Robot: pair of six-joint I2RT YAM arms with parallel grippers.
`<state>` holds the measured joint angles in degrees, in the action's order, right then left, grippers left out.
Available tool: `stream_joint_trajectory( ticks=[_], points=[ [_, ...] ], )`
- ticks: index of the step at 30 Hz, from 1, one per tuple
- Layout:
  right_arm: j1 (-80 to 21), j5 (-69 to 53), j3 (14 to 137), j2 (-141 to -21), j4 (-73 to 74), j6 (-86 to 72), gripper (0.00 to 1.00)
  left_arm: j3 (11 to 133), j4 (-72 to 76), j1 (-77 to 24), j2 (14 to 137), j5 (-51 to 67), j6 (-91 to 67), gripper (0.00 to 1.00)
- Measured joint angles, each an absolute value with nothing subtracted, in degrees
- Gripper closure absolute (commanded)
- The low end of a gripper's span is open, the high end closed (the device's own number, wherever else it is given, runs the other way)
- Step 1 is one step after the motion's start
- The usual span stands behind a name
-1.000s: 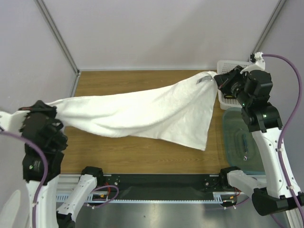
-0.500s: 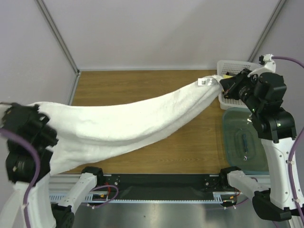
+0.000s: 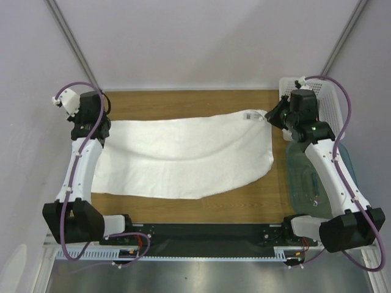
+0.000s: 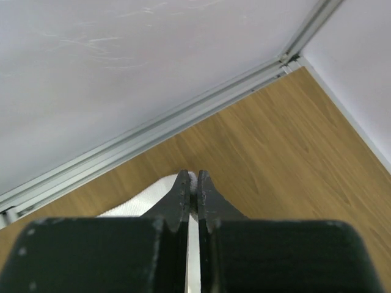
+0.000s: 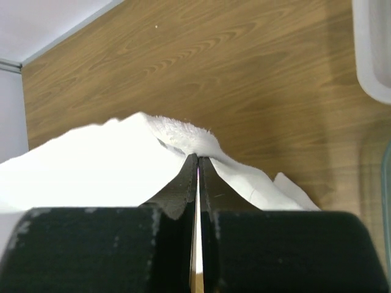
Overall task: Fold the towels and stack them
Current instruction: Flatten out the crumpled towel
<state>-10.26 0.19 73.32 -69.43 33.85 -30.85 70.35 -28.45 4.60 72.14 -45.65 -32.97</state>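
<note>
– Looking from above, where is the towel (image 3: 183, 155) now?

– It hangs spread over the table (image 3: 183, 101), held up by both grippers, long side running from the left edge to the right edge, more to the far side than the near one. Half a second ago it hung in the air as a sagging band from out past the left edge up to the far right corner.

– So which arm moved?

– Mostly the left one. It was raised out past the left edge, and now it reaches to the far left corner. The right one came only a little inward from the basket (image 3: 333, 101).

– What do the grippers hold?

– The left gripper (image 4: 191, 183) has its fingers pressed together on the far left corner of the towel; a bit of white shows between the tips. The right gripper (image 5: 197, 162) is also clamped, on the far right corner, and the cloth rises in a small peak at its tips.

– Is the towel flat?

– Not fully. There is a shallow fold along the middle, and the near edge curves. A small label (image 3: 249, 115) shows near the far right corner.
</note>
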Motion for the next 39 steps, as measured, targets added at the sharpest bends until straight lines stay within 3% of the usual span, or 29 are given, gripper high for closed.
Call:
stream_joint_trajectory(
  ticks=[9, 20, 31, 39],
  points=[
    [-10.3, 0.1, 79.6, -69.8, 28.9, -28.1, 1.00, 71.6, -22.1, 4.8, 72.3, -40.5, -31.1, 1.00],
    [-10.3, 0.1, 82.6, -54.7, 30.5, -26.5, 1.00, 73.0, -25.8, 4.8, 55.6, -40.0, -29.0, 1.00],
    [-10.3, 0.9, 88.8, -50.2, 44.4, -26.5, 1.00, 79.0, -40.0, 4.8, 45.1, -42.7, -27.2, 1.00],
    [-10.2, 3.9, 94.1, -47.3, 53.5, -27.1, 1.00, 86.3, -44.1, 4.9, 45.6, -46.3, -24.3, 1.00]
  ],
)
